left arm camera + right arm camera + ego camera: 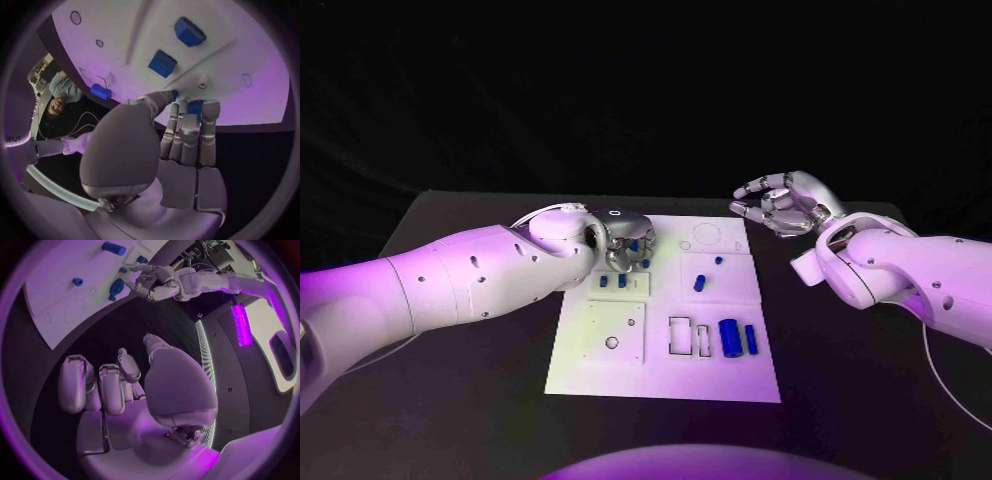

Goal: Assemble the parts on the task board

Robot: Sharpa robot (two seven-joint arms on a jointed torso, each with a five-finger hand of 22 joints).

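The white task board [603, 370] lies mid-table. My left hand [626, 246] hovers over its far left corner and reaches for a small blue part [195, 106], thumb and fingertips still apart. Below the fingers two blue blocks [162, 63] sit on the board, seen from the head as a pair [610, 282]. A blue piece [701, 283] stands near the middle, and a blue cylinder [731, 338] and a blue bar [751, 340] lie at the near right. My right hand [785, 206] is raised off the board's far right corner, fingers [109, 387] loosely bent and apart, holding nothing.
Empty cut-outs mark the board: a rectangular slot [681, 336], a small round hole [612, 342] and a faint circle [708, 235]. The black table [473, 400] surrounds the board. My left forearm [459, 285] crosses the table's left side.
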